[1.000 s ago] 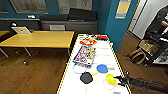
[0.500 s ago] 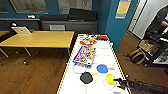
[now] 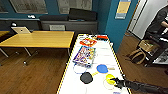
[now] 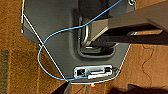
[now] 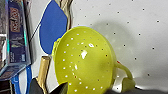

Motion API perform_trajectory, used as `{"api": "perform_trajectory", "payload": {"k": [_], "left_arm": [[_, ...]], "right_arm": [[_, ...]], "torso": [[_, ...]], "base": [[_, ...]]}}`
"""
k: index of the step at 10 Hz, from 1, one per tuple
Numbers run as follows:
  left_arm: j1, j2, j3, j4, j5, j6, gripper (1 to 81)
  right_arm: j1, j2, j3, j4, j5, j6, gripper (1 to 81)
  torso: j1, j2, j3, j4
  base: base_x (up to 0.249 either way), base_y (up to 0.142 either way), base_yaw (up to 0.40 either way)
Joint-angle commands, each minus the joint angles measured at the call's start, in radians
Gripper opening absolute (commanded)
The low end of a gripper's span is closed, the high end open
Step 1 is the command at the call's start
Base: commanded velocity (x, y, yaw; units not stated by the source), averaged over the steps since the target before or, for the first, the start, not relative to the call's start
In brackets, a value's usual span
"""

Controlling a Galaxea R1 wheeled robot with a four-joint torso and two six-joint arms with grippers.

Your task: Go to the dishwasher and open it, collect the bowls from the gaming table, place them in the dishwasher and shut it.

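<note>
The gaming table (image 3: 72,86) is a long white top with a yellow edge, running away from me. On its near end lie a black paddle (image 3: 86,77), a blue paddle (image 3: 102,68) and a yellow-green bowl (image 3: 109,77). My right arm comes in low from the right, and my right gripper (image 3: 116,82) is at the yellow-green bowl's near rim. Close up, this bowl (image 5: 85,60) is dotted with small holes and has a loop handle. The blue paddle (image 5: 53,27) lies just beyond it. My left gripper (image 4: 96,90) hangs over my own grey base. The dishwasher is out of view.
A colourful game box (image 3: 85,55) and red items (image 3: 88,41) sit farther along the white top. A wooden table (image 3: 37,38) with a laptop (image 3: 21,30) stands to the left over wood floor. To the right are a blue wall (image 3: 115,27), bags (image 3: 140,55) and a person (image 3: 160,22).
My right gripper has edged forward to the yellow-green bowl's rim. The bowl and paddles lie where they were.
</note>
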Motion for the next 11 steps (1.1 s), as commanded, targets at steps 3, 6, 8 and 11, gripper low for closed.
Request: {"api": "perform_trajectory", "payload": {"k": [3, 6, 8, 11], "left_arm": [[0.0, -0.007, 0.009, -0.004, 0.069, -0.004, 81.1], [-0.003, -0.021, 0.009, -0.016, 0.072, -0.005, 81.1], [-0.003, -0.018, 0.015, -0.013, 0.071, -0.005, 81.1], [-0.011, -0.003, 0.017, -0.002, 0.069, -0.005, 81.1]], "right_arm": [[0.013, 0.004, -0.05, 0.008, 0.087, 0.01, 1.0], [-0.026, -0.048, 0.002, 0.018, 0.181, 0.013, 1.0], [0.075, -0.188, 0.192, 0.021, 0.16, 0.013, 1.0], [0.215, -0.425, 0.433, 0.01, -0.02, 0.016, 1.0]], "torso": [[0.0, 0.0, 0.0, 0.0], [0.0, 0.0, 0.0, 0.0], [0.0, 0.0, 0.0, 0.0], [0.0, 0.0, 0.0, 0.0]], "base": [[0.0, 0.0, 0.0], [0.0, 0.0, 0.0], [0.0, 0.0, 0.0], [0.0, 0.0, 0.0]]}}
